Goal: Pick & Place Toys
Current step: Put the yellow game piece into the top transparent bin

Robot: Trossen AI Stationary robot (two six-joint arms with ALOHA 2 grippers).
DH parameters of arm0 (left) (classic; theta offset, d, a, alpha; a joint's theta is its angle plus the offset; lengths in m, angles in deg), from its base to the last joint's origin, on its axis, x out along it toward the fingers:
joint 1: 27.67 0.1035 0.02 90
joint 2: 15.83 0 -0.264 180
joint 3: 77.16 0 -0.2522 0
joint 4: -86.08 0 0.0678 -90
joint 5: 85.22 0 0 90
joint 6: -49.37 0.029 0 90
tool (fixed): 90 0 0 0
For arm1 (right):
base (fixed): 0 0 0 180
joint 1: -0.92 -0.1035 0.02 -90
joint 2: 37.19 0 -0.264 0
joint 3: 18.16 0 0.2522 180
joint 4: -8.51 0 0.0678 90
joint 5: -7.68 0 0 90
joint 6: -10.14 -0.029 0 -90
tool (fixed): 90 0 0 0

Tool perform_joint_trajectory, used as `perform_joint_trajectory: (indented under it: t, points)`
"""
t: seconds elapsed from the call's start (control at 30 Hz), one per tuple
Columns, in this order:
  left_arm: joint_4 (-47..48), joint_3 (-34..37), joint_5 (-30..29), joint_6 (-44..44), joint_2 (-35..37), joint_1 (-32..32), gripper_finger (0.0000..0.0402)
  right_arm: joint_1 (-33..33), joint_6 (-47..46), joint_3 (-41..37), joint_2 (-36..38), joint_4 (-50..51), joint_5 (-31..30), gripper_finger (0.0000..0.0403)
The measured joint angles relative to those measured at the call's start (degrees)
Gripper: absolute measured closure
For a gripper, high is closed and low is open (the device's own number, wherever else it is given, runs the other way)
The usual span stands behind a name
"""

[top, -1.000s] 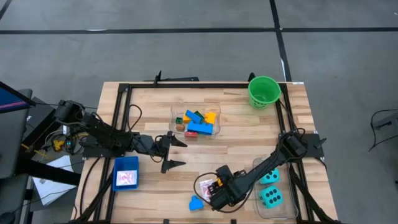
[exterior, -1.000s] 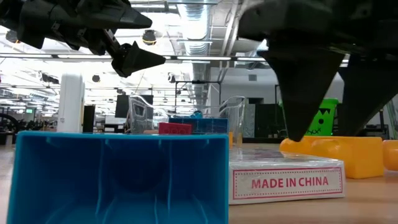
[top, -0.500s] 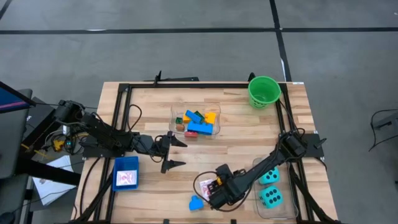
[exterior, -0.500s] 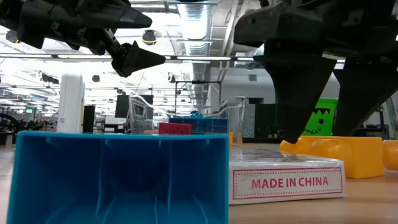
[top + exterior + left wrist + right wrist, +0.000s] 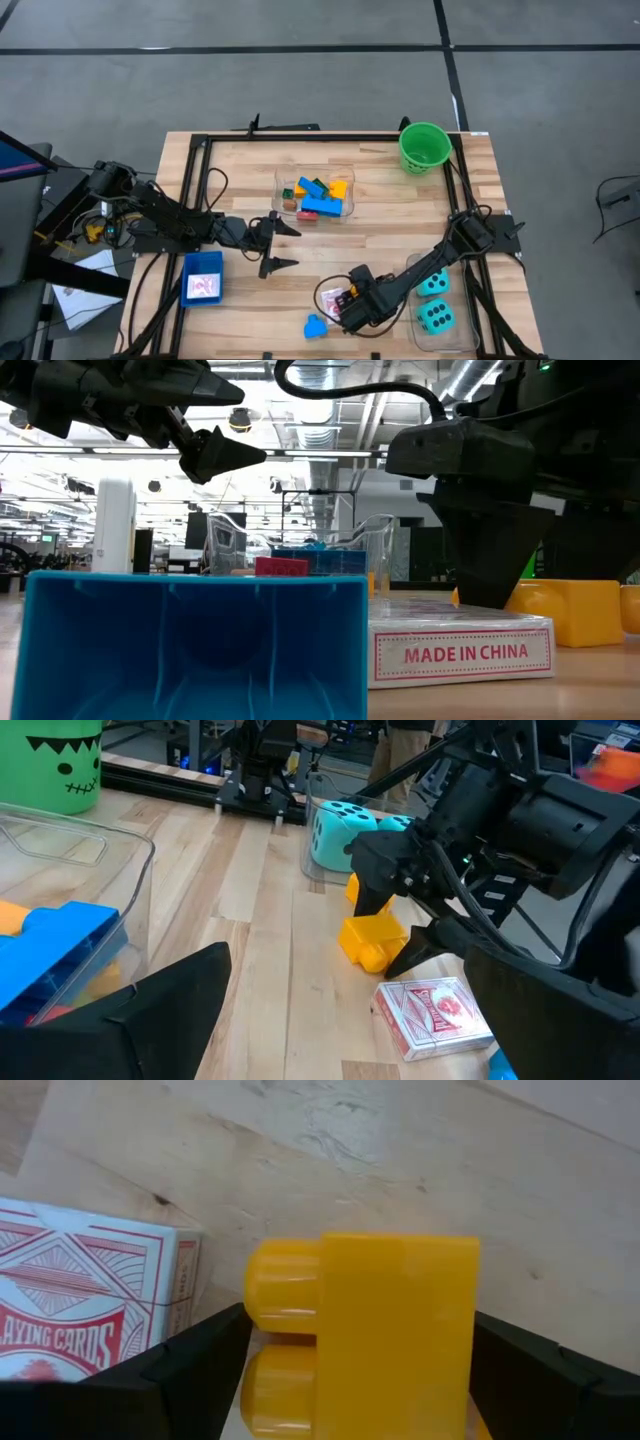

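We note a pale wood table point(image 5: 400, 215) in a black frame, on grey floor. The right gripper point(image 5: 350, 1370) stands wide, straddling the yellow brick point(image 5: 375, 1330), studs toward the card box point(image 5: 80, 1315) beside it. The left gripper point(image 5: 283, 247) waits wide, well apart.

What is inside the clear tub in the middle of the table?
The clear tub holds a heap of toy bricks: blue, yellow, orange, green and red ones show. Whatever lies beneath the top bricks is covered.
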Motion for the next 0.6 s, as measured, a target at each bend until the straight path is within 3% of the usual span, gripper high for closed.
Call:
perform_joint_trajectory:
  t: [0.37, 0.6]
  points:
    - [0.0, 0.0, -0.1, 0.0, 0.0, 0.0, 0.0004, 0.0, -0.2, 0.5, -0.2, 0.4, 0.6, 0.0076]
    - [0.0, 0.0, -0.1, 0.0, 0.0, 0.0, 0.0004, 0.1, 0.0, 1.1, -0.4, 0.6, 1.0, 0.0124]
